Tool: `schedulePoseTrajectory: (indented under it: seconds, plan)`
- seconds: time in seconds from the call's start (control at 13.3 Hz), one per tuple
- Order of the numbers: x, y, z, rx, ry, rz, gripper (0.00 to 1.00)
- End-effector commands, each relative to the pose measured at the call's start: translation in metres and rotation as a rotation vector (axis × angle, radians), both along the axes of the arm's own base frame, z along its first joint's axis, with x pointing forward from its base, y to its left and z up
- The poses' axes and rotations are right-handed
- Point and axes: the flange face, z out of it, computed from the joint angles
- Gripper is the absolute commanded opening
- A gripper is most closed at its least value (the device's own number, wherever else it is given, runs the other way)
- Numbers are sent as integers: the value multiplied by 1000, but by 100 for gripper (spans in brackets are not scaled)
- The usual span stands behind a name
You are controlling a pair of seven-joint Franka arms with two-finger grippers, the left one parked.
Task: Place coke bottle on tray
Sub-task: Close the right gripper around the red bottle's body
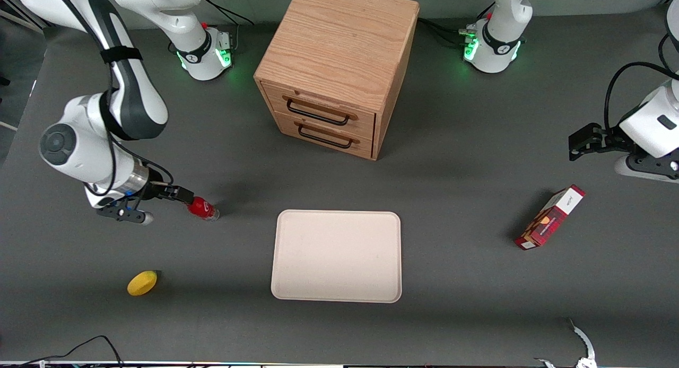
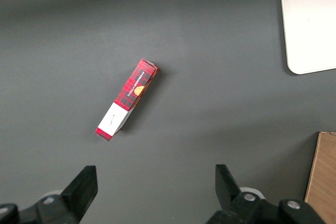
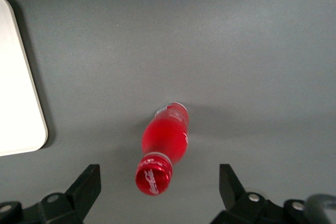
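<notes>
Tray (image 1: pixel 336 256) waits bare mid-table, and the risk is the bottle (image 1: pixel 202 208) rolling or tipping off a clumsy close, because it stands loose on the table beside the tray, well below the wide-apart fingers of the hand (image 3: pixel 160 190), not yet gripped.

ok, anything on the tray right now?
Nothing: the tray shows bare cream surface, with no part covered. The coke bottle is on the table beside it, toward the working arm's end, with the gripper open well above it.
</notes>
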Motion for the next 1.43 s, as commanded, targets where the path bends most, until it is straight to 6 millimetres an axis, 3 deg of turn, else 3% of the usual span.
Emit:
schedulePoseTrajectory:
  seconds: [0.0,0.15,0.3,0.38,0.45,0.75,0.98,1.05,1.35]
  plan:
    - [-11,6,-11,-19,-27,-18,100]
    - [-12,10,-12,-18,-30,-11,81]
    - [-13,11,-12,-20,-29,-6,40]
    - [-13,12,-12,-20,-29,-5,24]
    - [-13,12,-12,-22,-31,-3,14]
    - [-12,11,-11,-35,-34,8,3]
    - [-10,13,10,-35,-59,12,0]
    - [-7,11,29,-39,-53,14,0]
    - [4,12,153,-51,20,33,0]
